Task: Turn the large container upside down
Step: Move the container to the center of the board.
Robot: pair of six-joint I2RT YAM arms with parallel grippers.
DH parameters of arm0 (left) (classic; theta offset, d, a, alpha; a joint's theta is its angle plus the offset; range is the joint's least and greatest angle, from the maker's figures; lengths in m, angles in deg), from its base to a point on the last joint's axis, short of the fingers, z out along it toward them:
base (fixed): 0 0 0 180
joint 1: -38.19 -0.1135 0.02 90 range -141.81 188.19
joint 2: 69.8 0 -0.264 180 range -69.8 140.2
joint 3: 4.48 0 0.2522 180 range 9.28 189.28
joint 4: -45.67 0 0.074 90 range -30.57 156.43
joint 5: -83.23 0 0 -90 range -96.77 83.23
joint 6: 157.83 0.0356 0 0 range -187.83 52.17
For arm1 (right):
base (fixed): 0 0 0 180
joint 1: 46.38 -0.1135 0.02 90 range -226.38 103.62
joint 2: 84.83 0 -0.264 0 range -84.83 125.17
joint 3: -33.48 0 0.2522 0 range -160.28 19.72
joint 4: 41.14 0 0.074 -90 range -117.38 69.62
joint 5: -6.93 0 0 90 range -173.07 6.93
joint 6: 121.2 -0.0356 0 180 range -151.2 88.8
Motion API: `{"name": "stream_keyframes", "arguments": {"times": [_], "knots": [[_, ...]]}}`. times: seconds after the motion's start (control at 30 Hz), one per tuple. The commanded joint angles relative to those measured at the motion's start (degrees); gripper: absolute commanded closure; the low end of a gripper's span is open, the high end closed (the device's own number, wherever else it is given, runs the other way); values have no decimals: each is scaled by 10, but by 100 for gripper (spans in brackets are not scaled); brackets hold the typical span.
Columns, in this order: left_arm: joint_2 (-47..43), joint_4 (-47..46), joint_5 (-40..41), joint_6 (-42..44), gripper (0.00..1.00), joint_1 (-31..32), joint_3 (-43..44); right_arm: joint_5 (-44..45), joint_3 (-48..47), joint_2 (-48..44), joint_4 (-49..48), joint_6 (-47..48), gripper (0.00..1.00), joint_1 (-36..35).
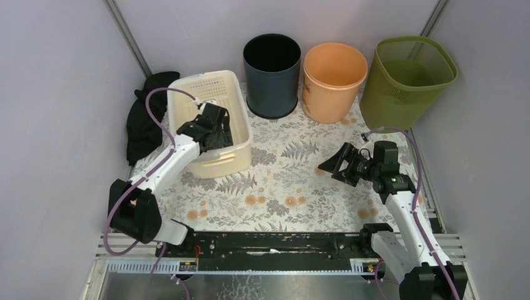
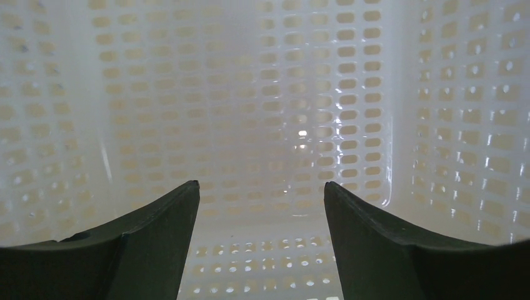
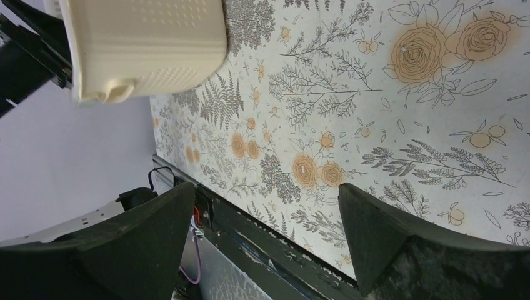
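The large container is a cream perforated basket (image 1: 214,82) standing upright, mouth up, at the back left of the floral table. My left gripper (image 1: 215,130) reaches down inside it near its front right wall. In the left wrist view its fingers (image 2: 261,182) stand apart with only the basket's holed wall and floor (image 2: 250,94) behind them, nothing between them. My right gripper (image 1: 329,164) hovers open over the right half of the table, pointing left. Its wrist view shows open jaws (image 3: 265,185) and the basket's outside corner (image 3: 144,44) far off.
Three bins stand along the back: a dark blue one (image 1: 272,75), an orange one (image 1: 334,81) and a green mesh one (image 1: 406,78). A black cloth (image 1: 144,119) lies left of the basket against the wall. The black rail (image 1: 275,242) runs along the near edge.
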State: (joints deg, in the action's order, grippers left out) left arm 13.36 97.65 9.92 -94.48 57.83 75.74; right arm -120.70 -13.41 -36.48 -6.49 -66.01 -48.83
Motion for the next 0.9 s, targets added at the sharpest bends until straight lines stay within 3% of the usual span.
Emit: {"name": "stream_keyframes", "arguments": {"times": [0.0,0.4,0.63,0.87], "knots": [[-40,75,-10,-46,20,69,-54,-17,4,-16,-23,-6,8,2],[-51,100,24,-184,23,291,-87,-17,-2,-20,-2,6,8,2],[24,96,33,-227,24,404,-30,-16,-14,-33,25,12,8,2],[61,108,30,-250,24,471,20,11,-51,-43,80,42,8,2]]}}
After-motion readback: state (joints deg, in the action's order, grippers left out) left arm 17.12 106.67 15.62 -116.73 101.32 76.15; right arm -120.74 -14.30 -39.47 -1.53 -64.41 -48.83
